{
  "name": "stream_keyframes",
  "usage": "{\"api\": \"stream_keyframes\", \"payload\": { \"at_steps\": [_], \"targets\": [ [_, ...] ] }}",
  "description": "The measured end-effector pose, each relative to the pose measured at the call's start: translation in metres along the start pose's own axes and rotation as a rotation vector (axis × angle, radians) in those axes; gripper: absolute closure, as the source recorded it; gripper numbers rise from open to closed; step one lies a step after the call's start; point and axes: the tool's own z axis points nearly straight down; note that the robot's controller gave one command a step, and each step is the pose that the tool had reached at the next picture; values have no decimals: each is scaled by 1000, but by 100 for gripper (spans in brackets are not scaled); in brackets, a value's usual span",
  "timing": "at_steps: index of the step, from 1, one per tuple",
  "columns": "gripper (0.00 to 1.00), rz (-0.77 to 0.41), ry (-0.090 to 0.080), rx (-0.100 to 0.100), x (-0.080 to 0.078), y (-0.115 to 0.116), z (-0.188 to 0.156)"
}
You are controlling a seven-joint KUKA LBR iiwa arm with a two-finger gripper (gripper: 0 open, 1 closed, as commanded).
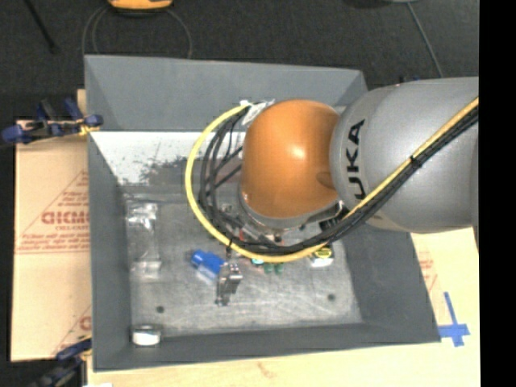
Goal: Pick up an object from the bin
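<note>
We note the grey bin from above, with the arm coming in from the right. Its wrist sits over the middle of the bin floor. An orange cover caps the wrist, and a loop of yellow and black cables hangs round its left side.

Below the cover the gripper points down at the floor, a little left of centre and toward the near side. We cannot tell whether it is clenched or released, since the metal tip reads as one grey shape. We see nothing held in it.

The thing closest to it is a small blue piece, oblong and lying flat on the floor. It sits just left of the gripper and slightly to the far side. The two are either touching or just beside each other — we cannot say which.

Other things in the bin:
- A clear plastic piece lies flat near the left wall, well apart from the gripper.
- A small white round thing sits in the near-left corner, against the wall.
- Some green bits show just under the wrist's near edge, right of the gripper.
- A yellow-and-white thing lies further right and is partly covered by the cables — its kind is not clear to us.

The near-right part of the floor shows bare scuffed metal.
</note>
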Motion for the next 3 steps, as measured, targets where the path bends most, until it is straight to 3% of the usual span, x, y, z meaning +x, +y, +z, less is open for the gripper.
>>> {"api": "stream_keyframes", "payload": {
  "at_steps": [1,2,3],
  "targets": [
    [0,14,-14,-4,-43,-10,145],
    [100,18,-20,-6,-45,-9,138],
    [100,-346,-16,1,-70,-7,-23]
  ]
}}
